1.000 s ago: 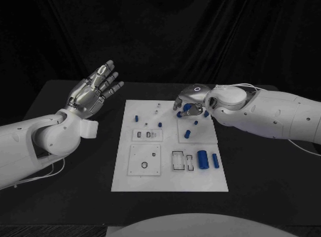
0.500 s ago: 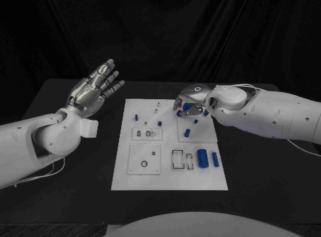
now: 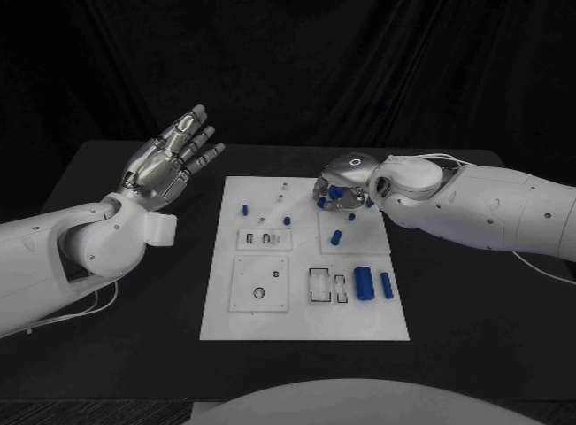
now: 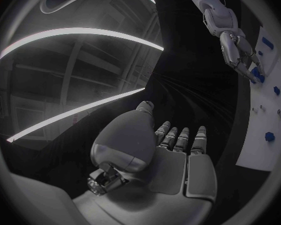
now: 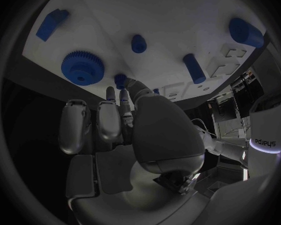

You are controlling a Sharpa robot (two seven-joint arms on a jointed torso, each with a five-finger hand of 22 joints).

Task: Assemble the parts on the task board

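The white task board [image 3: 301,312] lies in the middle of the black table. My right hand [image 3: 342,184] hovers over its far right corner, fingers pointing down. Thumb and a finger pinch a small blue peg [image 5: 120,80] just above the board [image 5: 178,15]. A blue gear [image 5: 82,67] lies right beside those fingertips. The left wrist view also shows the right hand [image 4: 237,47] with blue at its fingertips. My left hand [image 3: 172,161] is raised off the table to the left of the board, palm facing sideways, fingers spread, holding nothing.
Near the board's right edge lie a thick blue cylinder [image 3: 363,285] and a slimmer one [image 3: 386,284]. Small blue pegs [image 3: 246,211] stand further back. A blue block [image 5: 52,23] lies past the gear. Bare black table surrounds the board.
My right hand has barely moved at the board's far right corner, its fingers closing on the small blue peg. The left hand has not moved.
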